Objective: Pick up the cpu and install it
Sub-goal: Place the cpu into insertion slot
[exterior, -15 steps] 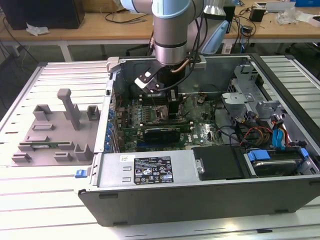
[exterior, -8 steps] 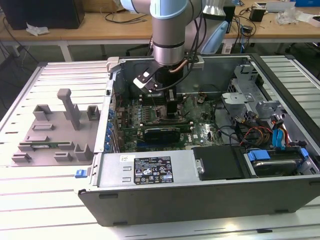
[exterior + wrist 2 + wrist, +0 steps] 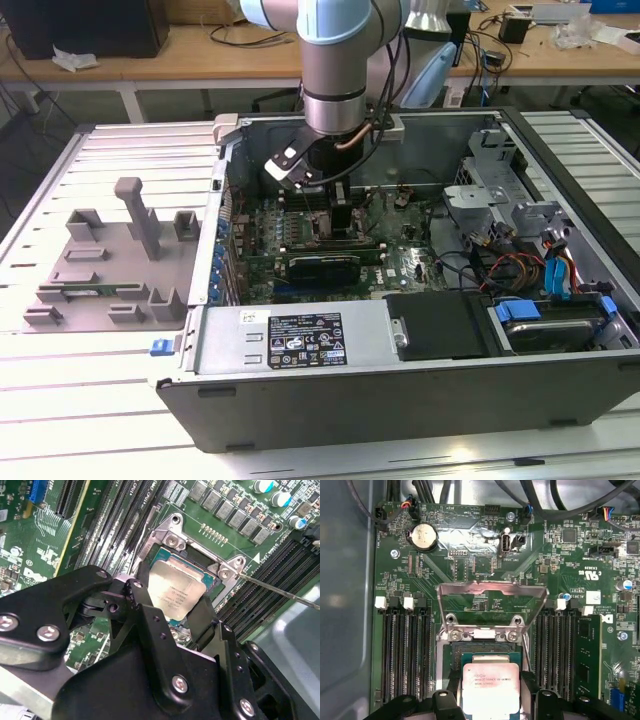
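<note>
The cpu (image 3: 176,591) is a small silver square held between the black fingers (image 3: 136,594) of my gripper (image 3: 172,600), which is shut on its two opposite edges. It hangs low over the open socket (image 3: 172,530) on the green motherboard, slightly tilted against the socket frame; I cannot tell if it touches. In the first wrist view the cpu (image 3: 490,687) sits in my gripper (image 3: 490,685) just before the raised metal load plate (image 3: 492,587). In the exterior view my gripper (image 3: 340,218) reaches down into the open computer case (image 3: 300,385).
Memory slots (image 3: 407,650) flank the socket on both sides. A thin metal lever (image 3: 280,587) sticks out beside it. Cables and drive bays (image 3: 540,260) fill the case on the exterior view's right. A grey fixture plate (image 3: 110,260) lies outside the case on the exterior view's left.
</note>
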Controlling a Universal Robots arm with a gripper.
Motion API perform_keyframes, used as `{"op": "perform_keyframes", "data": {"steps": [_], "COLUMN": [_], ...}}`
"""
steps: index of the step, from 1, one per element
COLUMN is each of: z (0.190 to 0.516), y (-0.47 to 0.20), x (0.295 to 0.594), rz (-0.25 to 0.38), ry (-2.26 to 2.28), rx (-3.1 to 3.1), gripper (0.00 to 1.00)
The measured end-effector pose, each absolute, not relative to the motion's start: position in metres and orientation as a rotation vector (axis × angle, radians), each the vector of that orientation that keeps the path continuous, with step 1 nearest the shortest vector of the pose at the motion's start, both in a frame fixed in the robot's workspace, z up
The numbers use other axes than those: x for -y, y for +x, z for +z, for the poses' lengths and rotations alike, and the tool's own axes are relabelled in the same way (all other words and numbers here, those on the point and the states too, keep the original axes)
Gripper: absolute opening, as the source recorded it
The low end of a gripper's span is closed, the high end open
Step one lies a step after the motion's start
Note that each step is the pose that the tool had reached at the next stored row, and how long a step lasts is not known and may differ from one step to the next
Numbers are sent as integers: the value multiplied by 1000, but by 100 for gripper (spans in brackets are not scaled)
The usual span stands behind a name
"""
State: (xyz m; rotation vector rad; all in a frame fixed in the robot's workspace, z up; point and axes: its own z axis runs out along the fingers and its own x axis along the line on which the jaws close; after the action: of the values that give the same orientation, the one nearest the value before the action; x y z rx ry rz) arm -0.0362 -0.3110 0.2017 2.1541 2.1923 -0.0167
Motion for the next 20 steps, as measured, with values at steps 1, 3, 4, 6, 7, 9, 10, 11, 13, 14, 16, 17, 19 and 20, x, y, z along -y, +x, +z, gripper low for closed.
{"op": "perform_keyframes", "data": {"steps": [1, 3, 4, 6, 7, 9, 10, 11, 13, 14, 16, 17, 19, 20], "z": [201, 200, 199, 198, 197, 197, 196, 196, 195, 195, 194, 194, 194, 194], "y": [-36, -36, -35, -35, -35, -34, -34, -33, -33, -33, -33, -33, -33, -33], "x": [310, 309, 309, 309, 309, 309, 309, 309, 309, 309, 310, 309, 309, 309], "rz": [-17, -15, -15, -13, -11, -7, -6, -6, -5, -5, -4, -4, -3, -3], "ry": [2154, 2155, 2157, 2161, 2165, 2168, 2170, 2172, 2173, 2174, 2176, 2176, 2176, 2176], "rx": [-2192, -2193, -2191, -2189, -2189, -2188, -2187, -2186, -2185, -2185, -2184, -2184, -2184, -2184], "gripper": [55, 55, 55, 55, 55, 55, 55, 55, 55, 55, 55, 55, 55, 55]}}
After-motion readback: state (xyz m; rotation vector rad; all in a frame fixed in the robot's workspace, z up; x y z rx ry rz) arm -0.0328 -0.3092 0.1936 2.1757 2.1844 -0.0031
